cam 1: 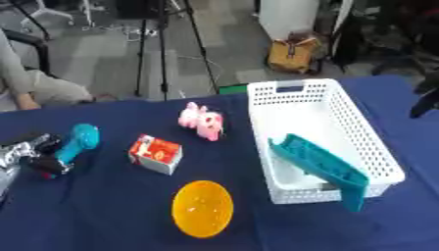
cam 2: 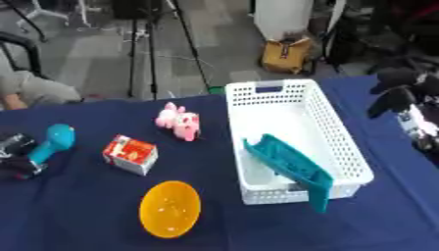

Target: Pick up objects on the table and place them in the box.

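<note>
A round orange plastic bowl (cam 2: 170, 209) lay nearest on the blue worktop (cam 2: 77, 215). The left hand (cam 1: 30, 154), at nine o'clock, sat clamped on a teal handled tool (cam 1: 75, 142); its long axis ran two-to-eight. The right hand's (cam 2: 403, 105) fingers could not be told.

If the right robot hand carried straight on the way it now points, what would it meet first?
The right robot hand hangs at the table's right side, past the white basket, its dark fingers pointing left and slightly up. Going on, it would probably meet nothing on the table, though depth is unclear.

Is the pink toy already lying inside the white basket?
No, the pink toy stands on the blue tablecloth, to the left of the white basket, outside its wall.
</note>
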Robot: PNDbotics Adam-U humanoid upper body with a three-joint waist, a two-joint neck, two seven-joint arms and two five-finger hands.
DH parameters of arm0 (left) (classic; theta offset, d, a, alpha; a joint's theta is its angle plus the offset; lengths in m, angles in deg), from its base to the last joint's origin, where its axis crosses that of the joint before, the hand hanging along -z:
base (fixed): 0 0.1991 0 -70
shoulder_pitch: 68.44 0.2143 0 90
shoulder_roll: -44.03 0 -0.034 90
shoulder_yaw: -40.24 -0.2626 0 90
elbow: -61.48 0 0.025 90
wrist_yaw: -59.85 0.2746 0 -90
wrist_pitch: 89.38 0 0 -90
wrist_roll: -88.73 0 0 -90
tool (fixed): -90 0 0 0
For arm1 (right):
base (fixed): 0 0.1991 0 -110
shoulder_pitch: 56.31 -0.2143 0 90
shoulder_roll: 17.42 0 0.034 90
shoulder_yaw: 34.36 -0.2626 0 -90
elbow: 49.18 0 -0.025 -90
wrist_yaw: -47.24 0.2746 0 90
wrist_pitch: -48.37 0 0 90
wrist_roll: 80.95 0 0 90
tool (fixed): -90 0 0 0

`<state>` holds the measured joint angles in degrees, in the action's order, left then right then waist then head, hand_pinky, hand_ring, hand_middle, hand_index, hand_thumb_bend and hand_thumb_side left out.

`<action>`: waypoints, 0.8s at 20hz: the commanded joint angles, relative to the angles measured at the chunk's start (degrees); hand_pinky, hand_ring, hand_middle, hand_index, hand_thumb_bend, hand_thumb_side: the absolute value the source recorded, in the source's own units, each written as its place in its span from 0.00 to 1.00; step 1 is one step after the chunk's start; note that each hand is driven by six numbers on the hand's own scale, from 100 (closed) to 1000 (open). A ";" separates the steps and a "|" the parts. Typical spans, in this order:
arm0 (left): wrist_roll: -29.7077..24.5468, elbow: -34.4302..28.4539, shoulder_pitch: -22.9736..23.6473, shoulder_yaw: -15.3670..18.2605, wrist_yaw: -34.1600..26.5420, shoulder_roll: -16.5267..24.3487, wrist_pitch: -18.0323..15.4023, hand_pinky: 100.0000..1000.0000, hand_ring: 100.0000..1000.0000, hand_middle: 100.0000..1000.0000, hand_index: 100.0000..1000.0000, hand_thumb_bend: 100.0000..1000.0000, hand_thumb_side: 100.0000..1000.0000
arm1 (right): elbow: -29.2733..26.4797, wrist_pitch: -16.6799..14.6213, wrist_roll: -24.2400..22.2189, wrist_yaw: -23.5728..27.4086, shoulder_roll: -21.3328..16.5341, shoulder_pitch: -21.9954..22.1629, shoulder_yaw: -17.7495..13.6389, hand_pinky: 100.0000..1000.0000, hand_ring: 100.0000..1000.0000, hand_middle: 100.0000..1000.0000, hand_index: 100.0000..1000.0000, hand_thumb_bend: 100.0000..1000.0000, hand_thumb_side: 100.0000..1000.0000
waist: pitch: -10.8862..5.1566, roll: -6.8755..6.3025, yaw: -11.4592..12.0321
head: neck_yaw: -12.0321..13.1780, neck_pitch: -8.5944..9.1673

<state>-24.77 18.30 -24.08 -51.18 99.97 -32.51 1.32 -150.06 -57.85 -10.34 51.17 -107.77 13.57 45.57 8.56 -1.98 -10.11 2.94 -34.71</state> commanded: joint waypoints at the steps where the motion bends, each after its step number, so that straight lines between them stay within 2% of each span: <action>1: -0.94 -5.38 -2.65 -1.10 -2.84 1.67 -0.89 0.36 0.14 0.05 0.16 0.00 0.17 | -0.58 0.06 0.09 0.38 -0.66 -0.37 -0.43 0.42 0.45 0.56 0.73 0.07 0.55 | -1.25 0.07 -0.08 | -0.01 0.33; 5: -1.92 -9.52 -4.33 -2.37 -3.92 1.13 -1.24 0.36 0.14 0.05 0.16 0.00 0.18 | -0.57 0.13 -0.01 0.45 -0.60 -0.32 -0.35 0.42 0.45 0.56 0.73 0.08 0.55 | -1.55 -0.03 -0.38 | 0.13 0.28; 7: -2.73 -13.23 -6.92 -3.80 -4.37 -0.44 -2.44 0.37 0.14 0.05 0.16 0.00 0.18 | -0.60 0.22 -0.23 0.56 -0.45 -0.28 -0.13 0.42 0.45 0.56 0.73 0.08 0.55 | -1.93 -0.23 -0.97 | 0.47 0.23; 11: -4.01 -17.57 -10.53 -6.64 -3.89 -4.84 -3.47 0.38 0.15 0.06 0.18 0.00 0.19 | -0.66 0.46 -0.83 0.90 -0.05 -0.32 0.42 0.42 0.45 0.56 0.73 0.08 0.55 | -2.51 -0.62 -2.52 | 1.21 0.33; 16: -5.14 -19.84 -13.18 -10.72 0.58 -10.33 -5.79 0.40 0.20 0.11 0.22 0.00 0.18 | -0.74 0.61 -1.97 1.36 0.29 -0.79 1.33 0.42 0.45 0.56 0.73 0.08 0.55 | -2.54 -1.14 -4.87 | 1.59 0.91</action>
<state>-29.82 0.14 -35.56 -61.38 99.44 -42.59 -3.80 -150.05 -57.14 -11.92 51.88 -106.93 13.68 46.81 6.98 -3.42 -15.17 4.26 -34.50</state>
